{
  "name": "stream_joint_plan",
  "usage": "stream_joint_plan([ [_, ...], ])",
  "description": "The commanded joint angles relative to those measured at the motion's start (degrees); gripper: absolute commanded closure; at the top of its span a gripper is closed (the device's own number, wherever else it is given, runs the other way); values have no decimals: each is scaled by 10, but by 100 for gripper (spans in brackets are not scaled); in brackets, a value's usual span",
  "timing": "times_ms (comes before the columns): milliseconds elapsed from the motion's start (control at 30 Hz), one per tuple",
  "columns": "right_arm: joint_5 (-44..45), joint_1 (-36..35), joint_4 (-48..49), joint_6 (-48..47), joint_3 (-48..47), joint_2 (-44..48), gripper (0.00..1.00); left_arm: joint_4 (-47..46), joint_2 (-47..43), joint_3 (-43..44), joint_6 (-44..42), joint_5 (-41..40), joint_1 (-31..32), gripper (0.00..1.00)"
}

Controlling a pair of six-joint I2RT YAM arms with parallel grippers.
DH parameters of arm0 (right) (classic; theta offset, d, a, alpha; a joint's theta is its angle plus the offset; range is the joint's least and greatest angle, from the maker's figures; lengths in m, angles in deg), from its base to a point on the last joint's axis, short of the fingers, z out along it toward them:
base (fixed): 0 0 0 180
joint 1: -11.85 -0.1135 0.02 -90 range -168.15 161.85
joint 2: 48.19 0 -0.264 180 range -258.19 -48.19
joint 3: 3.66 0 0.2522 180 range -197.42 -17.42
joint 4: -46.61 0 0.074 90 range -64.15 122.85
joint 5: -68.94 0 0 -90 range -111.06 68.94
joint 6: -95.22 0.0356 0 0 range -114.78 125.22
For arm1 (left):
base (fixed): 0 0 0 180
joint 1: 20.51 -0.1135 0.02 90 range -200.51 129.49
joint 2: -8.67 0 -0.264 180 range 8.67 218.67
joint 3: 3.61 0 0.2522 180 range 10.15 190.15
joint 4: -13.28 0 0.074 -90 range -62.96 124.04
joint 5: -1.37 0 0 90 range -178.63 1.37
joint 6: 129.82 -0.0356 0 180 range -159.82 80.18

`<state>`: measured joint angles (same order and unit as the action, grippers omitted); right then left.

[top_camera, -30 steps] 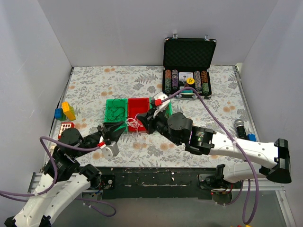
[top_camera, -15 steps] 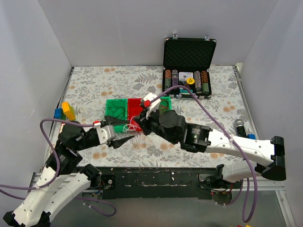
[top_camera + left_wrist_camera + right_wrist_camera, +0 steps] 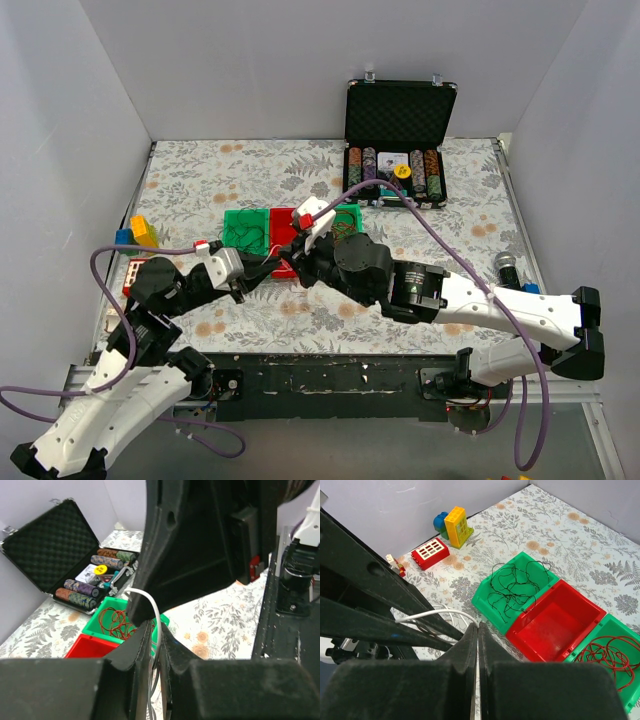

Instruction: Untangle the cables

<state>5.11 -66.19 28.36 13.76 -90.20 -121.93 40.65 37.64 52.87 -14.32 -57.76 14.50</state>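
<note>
My left gripper [image 3: 155, 627] is pinched nearly closed, and the white cable [image 3: 437, 611] runs down between its fingertips. My right gripper [image 3: 477, 626] has its fingers pressed flat together, with the other end of that short white loop at their tips, so both seem to be clamped on the same strand. The two grippers meet tip to tip above the table [image 3: 200, 180], just on the near side of the red bin [image 3: 555, 620].

The black cable [image 3: 516, 586] lies in loose coils in the left green bin [image 3: 482, 600], which touches the red bin. The red cable [image 3: 605, 652] is coiled in the right green bin [image 3: 615, 625], on the red bin's other side. The red bin shows only its bare floor. The blocks [image 3: 454, 524] stand well off by the left wall, and an open case [image 3: 400, 115] stands at the back.
</note>
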Motion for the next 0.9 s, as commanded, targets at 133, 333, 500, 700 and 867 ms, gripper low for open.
stream_joint_plan([
  [133, 28, -4, 11, -25, -45, 7, 99, -16, -15, -24, 17, -20, -1, 91],
  [333, 68, -4, 21, -83, -98, -1, 99, -2, -23, -68, -13, -20, -1, 84],
  [500, 87, -4, 47, -162, -164, -25, 99, -11, -23, -81, -16, -51, -1, 66],
  [700, 89, -3, 84, -222, -249, -66, 99, -34, -12, -88, 7, -68, -1, 49],
  [867, 64, -3, 73, -213, -298, -84, 99, -100, 11, -129, 61, -107, -1, 19],
])
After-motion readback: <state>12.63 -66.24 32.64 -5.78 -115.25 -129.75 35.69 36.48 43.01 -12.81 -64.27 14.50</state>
